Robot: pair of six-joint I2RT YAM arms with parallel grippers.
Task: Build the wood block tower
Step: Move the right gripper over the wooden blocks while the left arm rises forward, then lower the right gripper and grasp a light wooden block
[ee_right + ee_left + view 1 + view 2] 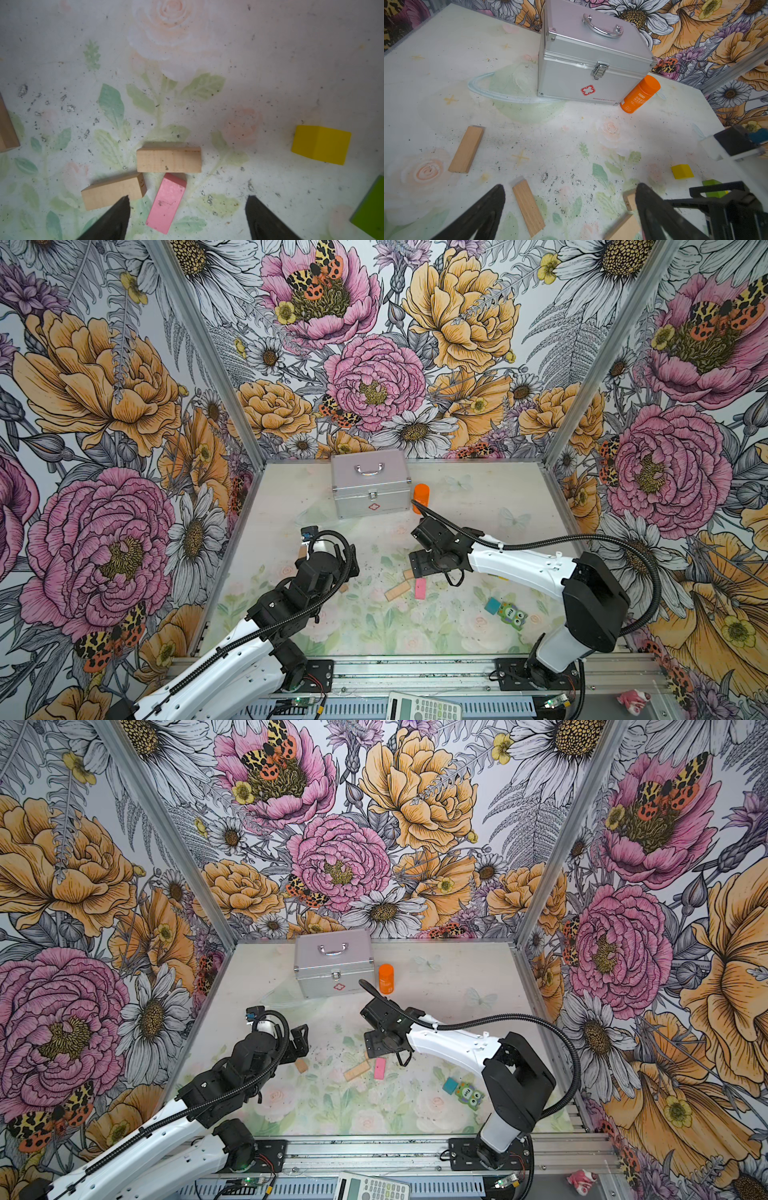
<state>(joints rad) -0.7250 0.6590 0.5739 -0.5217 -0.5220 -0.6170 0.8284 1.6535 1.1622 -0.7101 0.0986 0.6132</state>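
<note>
Both end effectors have their fingers apart and hold nothing. The right end effector (188, 197) hovers over a pink wooden plank (166, 203) that lies beside two tan wooden planks (168, 159) on the counter (519, 489). The left end effector (570, 187) hovers above another tan wooden plank (528, 207). A teal wooden cube (493, 606) and a green owl-faced wooden piece (512, 615) lie near right.

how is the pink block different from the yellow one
The pink block is a long flat plank; the yellow block is short and chunky. Pink lies close against a tan plank; yellow sits on its own. Both rest on the table, neither held.
</note>
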